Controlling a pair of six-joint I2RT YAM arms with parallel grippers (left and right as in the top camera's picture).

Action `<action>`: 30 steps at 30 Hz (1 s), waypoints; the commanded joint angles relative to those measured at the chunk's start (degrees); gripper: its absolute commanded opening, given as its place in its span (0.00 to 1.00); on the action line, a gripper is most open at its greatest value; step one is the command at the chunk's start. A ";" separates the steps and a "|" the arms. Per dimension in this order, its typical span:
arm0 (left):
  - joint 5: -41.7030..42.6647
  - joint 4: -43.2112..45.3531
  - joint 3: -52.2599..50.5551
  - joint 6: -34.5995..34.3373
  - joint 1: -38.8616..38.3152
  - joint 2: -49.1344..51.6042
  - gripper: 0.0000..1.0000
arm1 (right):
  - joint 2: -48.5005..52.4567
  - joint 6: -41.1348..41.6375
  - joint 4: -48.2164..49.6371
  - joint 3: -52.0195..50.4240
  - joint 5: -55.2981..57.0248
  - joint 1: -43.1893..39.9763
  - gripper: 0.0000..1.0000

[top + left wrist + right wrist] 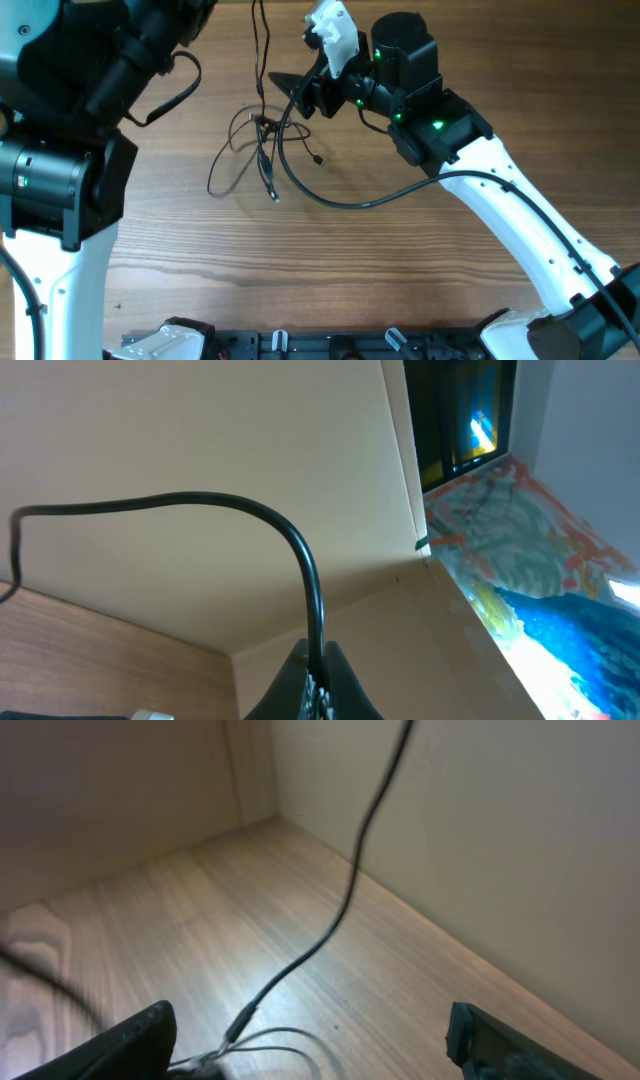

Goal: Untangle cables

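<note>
**Two arms at a wooden table; cable tangle at top centre, one strand gripped and raised.**

The light-brown wood-grain table [200, 260] fills the overhead view. The black-and-white left arm [60, 170] stands at its left edge, and the black-and-white right arm [520, 220] reaches in from the lower right toward the top centre. In its wrist view, the left gripper [315, 685] is clamped tight on a round black cable [300, 560], which arches up out of the fingers and away to the left. The right gripper [308, 1030] is spread wide and holds nothing. It hangs above the table just beside the tangle of thin black cables [255, 150]; whether they touch I cannot tell. The tangle hangs above the table at top centre, with two strands rising from it to the top edge. A loose connector end [275, 195] trails at its lower side.
</note>
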 commanded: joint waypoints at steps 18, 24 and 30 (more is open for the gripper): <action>-10.47 -0.52 1.07 6.12 6.14 -1.27 0.04 | 3.50 6.05 0.76 -0.11 -3.04 4.17 0.89; -10.36 -0.50 1.09 6.10 6.95 -1.27 0.03 | 3.50 6.38 1.97 -0.11 -3.04 6.80 0.99; -7.19 -0.15 1.07 4.74 6.95 -1.29 0.04 | 3.67 6.14 5.16 -0.11 -2.71 8.24 0.98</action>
